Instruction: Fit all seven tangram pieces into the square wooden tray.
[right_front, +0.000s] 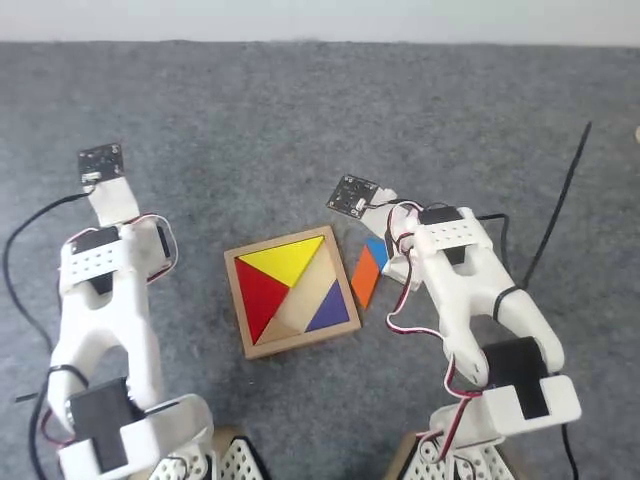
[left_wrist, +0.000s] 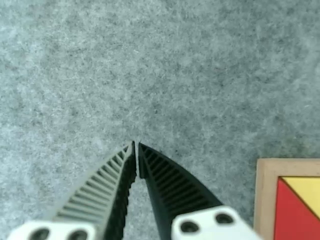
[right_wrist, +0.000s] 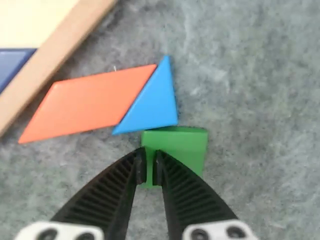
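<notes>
The square wooden tray lies mid-table holding a yellow triangle, a red triangle, a dark blue triangle and a pale wood piece. Just right of it on the carpet lie an orange parallelogram and a small blue triangle. A green square touches the blue triangle, beside the orange piece. My right gripper is shut, tips over the green square's corner. Left of the tray, my left gripper is shut over bare carpet.
Grey carpet covers the whole table. The left arm stands left of the tray and the right arm to its right, close to the loose pieces. A black cable trails at the far right.
</notes>
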